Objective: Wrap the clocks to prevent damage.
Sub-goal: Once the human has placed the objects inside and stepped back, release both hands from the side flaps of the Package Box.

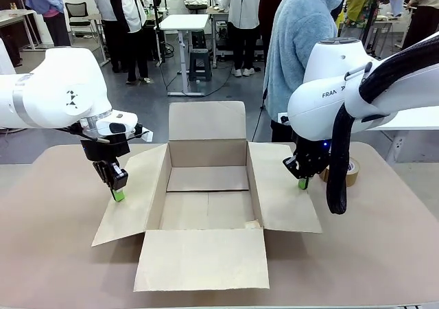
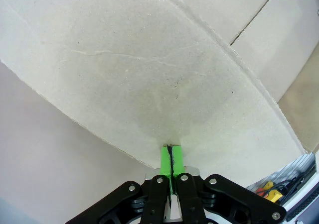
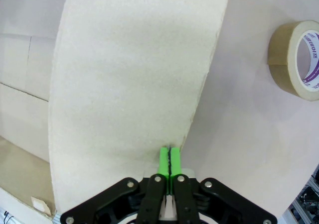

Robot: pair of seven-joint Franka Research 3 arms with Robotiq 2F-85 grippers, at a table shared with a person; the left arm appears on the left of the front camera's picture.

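Observation:
An open cardboard box stands mid-table with all its flaps folded outward and its bare floor showing. The wrapped clocks are out of view. My left gripper is shut, its green tips resting on the box's left flap; the left wrist view has the same gripper touching that flap. On the other side my right gripper is shut as well, tips down at the outer edge of the right flap. From the right wrist, this gripper meets the flap near its rim.
A brown tape roll lies on the table right of the box, behind my right arm, and also shows as the tape roll in the right wrist view. A person in a light blue fleece stands at the far side.

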